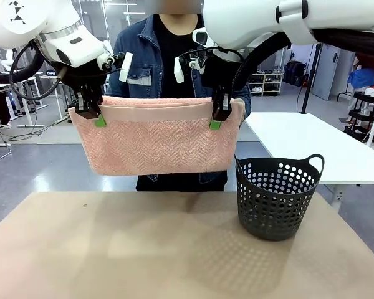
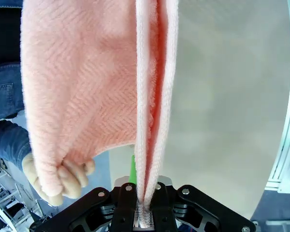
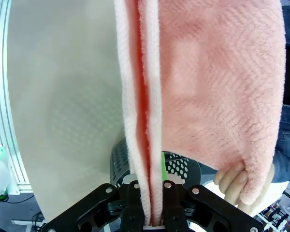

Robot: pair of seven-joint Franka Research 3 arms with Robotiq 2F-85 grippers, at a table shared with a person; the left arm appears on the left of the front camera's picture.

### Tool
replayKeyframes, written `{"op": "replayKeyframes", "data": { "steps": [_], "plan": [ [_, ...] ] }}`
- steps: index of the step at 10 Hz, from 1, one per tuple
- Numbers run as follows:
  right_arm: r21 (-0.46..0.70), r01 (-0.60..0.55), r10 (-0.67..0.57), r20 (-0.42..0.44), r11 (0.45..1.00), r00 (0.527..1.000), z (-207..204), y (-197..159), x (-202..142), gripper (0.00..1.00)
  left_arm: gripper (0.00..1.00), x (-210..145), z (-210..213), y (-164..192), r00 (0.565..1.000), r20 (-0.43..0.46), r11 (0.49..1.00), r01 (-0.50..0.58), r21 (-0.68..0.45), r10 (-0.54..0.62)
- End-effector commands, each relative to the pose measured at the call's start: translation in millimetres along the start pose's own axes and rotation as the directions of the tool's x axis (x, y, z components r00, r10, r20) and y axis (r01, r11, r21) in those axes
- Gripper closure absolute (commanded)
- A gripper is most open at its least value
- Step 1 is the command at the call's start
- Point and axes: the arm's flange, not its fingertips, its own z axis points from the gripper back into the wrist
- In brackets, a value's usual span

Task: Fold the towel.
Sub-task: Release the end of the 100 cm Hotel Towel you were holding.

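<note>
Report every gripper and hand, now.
Left gripper: shut on the towel.
Right gripper: shut on the towel.
Person's hand by the left gripper: gripping a towel corner.
Person's hand by the right gripper: gripping a towel corner.

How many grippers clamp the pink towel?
2: black green-padded left gripper pinches the pale salmon-pink terry towel at its top left; right gripper at its top right.

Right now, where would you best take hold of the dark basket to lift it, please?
Probably the loop handle, from straight above: the basket stands upright on the table, mouth open, and the loop rises clear of the rim.
</note>
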Motion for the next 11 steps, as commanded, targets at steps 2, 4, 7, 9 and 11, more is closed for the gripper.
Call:
{"op": "replayKeyframes", "data": {
  "steps": [2, 4, 7, 9, 11],
  "plan": [
    [-0.002, -0.003, 0.003, -0.001, 1.0, 1.0, 0.5, -0.9, -1.8, 0.94, 1.0, -1.0, 1.7, 0.8, 1.0, 0.001, 1.0, -0.002, 0.003, 0.002],
    [-0.002, -0.003, 0.003, -0.001, 1.0, 1.0, 0.5, -0.9, -1.8, 0.94, 1.0, -1.0, 1.7, 0.8, 1.0, 0.001, 1.0, -0.002, 0.003, 0.002],
    [-0.002, -0.003, 0.003, -0.001, 1.0, 1.0, 0.5, -0.9, -1.8, 0.94, 1.0, -1.0, 1.7, 0.8, 1.0, 0.001, 1.0, -0.002, 0.003, 0.002],
    [-0.002, -0.003, 0.003, -0.001, 1.0, 1.0, 0.5, -0.9, -1.8, 0.94, 1.0, -1.0, 1.7, 0.8, 1.0, 0.001, 1.0, -0.002, 0.003, 0.002],
    [-0.002, -0.003, 0.003, -0.001, 1.0, 1.0, 0.5, -0.9, -1.8, 0.94, 1.0, -1.0, 1.7, 0.8, 1.0, 0.001, 1.0, -0.002, 0.003, 0.002]
  ]
}}
